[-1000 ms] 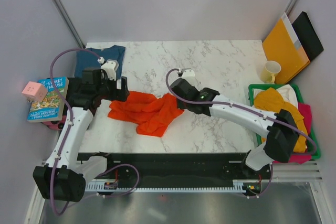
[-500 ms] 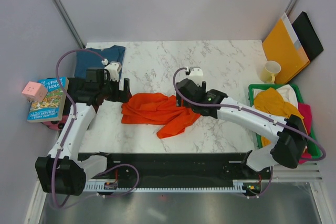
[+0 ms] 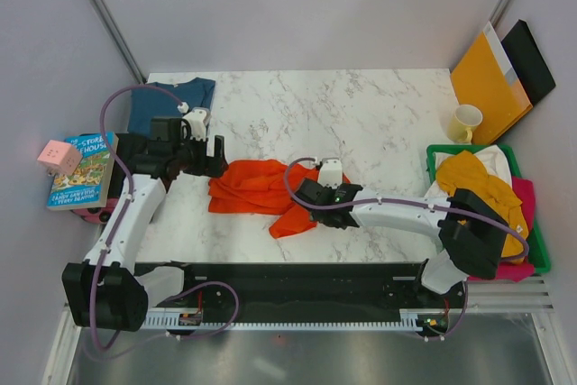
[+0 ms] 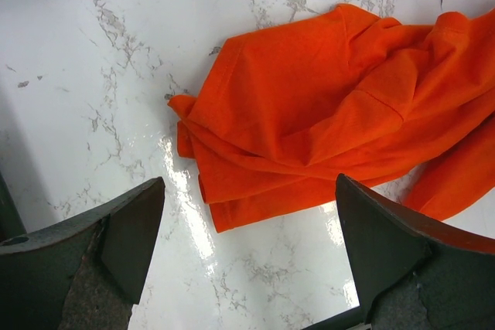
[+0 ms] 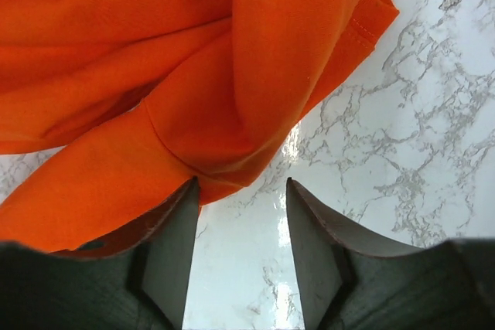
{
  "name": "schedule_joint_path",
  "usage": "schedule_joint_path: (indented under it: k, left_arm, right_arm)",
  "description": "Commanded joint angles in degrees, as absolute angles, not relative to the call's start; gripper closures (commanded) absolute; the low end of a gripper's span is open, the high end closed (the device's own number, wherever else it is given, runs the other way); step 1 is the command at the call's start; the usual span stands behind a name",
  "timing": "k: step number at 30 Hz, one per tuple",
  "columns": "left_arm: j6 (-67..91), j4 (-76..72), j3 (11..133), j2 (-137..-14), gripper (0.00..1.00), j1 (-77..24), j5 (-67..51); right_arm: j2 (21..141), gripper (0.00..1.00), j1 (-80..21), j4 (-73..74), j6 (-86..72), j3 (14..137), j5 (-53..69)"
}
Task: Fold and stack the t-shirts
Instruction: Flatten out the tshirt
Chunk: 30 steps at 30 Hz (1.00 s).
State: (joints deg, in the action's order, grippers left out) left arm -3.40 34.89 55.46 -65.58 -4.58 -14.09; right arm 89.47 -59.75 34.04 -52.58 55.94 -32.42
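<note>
The orange-red t-shirt [image 3: 261, 188] lies crumpled on the marble table [image 3: 361, 114], near its front edge and a little left of the middle, unfolded, with one tail of cloth running from its right part toward the near left. From my left wrist the orange-red t-shirt [image 4: 325, 113] shows as several bunched layers with a sleeve hem across the middle.

My left end effector [image 3: 216, 156] hangs just beside the shirt's left edge. From its wrist camera the left end effector [image 4: 249, 191] has its fingers [image 4: 116, 245] spread wide, with nothing held between them; cloth and bare marble lie below the gap.

My right end effector [image 3: 306, 194] sits low at the shirt's near right edge. In its own camera the right end effector [image 5: 240, 185] is parted by a narrow gap and grips nothing: white marble shows between the fingers [image 5: 166, 253], while a fold of the orange-red t-shirt [image 5: 193, 59] lies just past the left fingertip.

A dark teal-blue t-shirt [image 3: 167, 101] lies flat at the far left corner of the table. At the right, a green basket [image 3: 437, 152] holds a mustard yellow t-shirt [image 3: 473, 178], a white t-shirt [image 3: 496, 161] and a pink t-shirt [image 3: 523, 200] in a loose heap. A yellow mug [image 3: 466, 122] stands behind the basket.
</note>
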Motion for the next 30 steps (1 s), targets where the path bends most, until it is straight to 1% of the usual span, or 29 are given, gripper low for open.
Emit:
schedule_joint_path:
  k: [1,4,7,10,11,12,13,15,17,18,19,21,24,25,28,30]
  left_arm:
    - [-2.7,33.0,55.5,-66.4,0.02,-4.4,-15.6]
    - [-2.8,32.7,55.5,-66.6,0.02,-4.4,-15.5]
    - [-3.2,32.7,55.4,-66.8,0.02,-4.4,-15.3]
    - [-3.6,32.5,55.2,-66.8,0.03,-4.4,-15.0]
    - [-3.7,32.5,55.2,-66.9,0.03,-4.4,-14.9]
    - [-3.7,32.5,55.0,-67.0,0.03,-4.4,-14.9]
    - [-3.8,32.3,54.9,-67.0,0.04,-4.4,-14.9]
    - [-3.9,32.4,54.8,-67.1,0.05,-4.4,-14.9]
    - [-4.2,32.4,54.7,-67.5,0.09,-4.4,-15.0]
    - [-4.4,32.3,54.6,-68.0,0.14,-4.4,-14.7]
    - [-4.6,32.3,54.4,-68.3,0.16,-4.3,-14.7]
    - [-5.3,32.4,53.4,-69.2,0.16,-4.2,-16.0]
    - [-6.3,32.3,51.3,-70.1,0.11,-4.2,-19.1]
    - [-6.9,32.3,50.7,-70.4,0.11,-4.2,-19.8]
    - [-7.7,31.8,49.6,-71.0,0.12,-4.2,-20.0]
    - [-8.0,31.7,49.8,-72.0,0.17,-4.2,-19.0]
  right_arm:
    - [92.0,0.47,-60.1,32.3,-55.3,57.7,-35.9]
    - [93.4,0.51,-60.0,32.1,-55.0,58.8,-37.0]
    - [93.3,0.62,-59.9,32.3,-55.5,58.8,-38.2]
    - [92.1,0.76,-59.9,32.7,-56.5,58.0,-39.6]
    - [91.8,0.86,-60.0,32.9,-56.8,57.7,-39.9]
    - [91.0,0.92,-59.9,33.5,-57.4,57.4,-40.7]
    - [90.7,1.00,-59.9,33.8,-57.7,57.3,-41.1]
    - [89.3,1.00,-59.9,35.0,-58.6,57.0,-41.9]
    - [88.0,1.00,-59.9,36.0,-59.5,57.1,-43.3]
    - [85.9,1.00,-59.9,37.3,-59.8,57.7,-44.0]
    - [84.6,1.00,-59.9,38.0,-59.6,58.3,-46.1]
    - [80.4,1.00,-59.9,39.7,-59.0,60.2,-48.2]
    - [77.3,1.00,-59.9,42.1,-56.4,63.8,-51.6]
    - [77.0,1.00,-59.9,43.0,-55.9,64.8,-52.1]
    - [76.8,1.00,-59.9,45.6,-56.1,66.8,-53.0]
    - [76.4,1.00,-59.9,45.8,-56.6,66.3,-52.8]
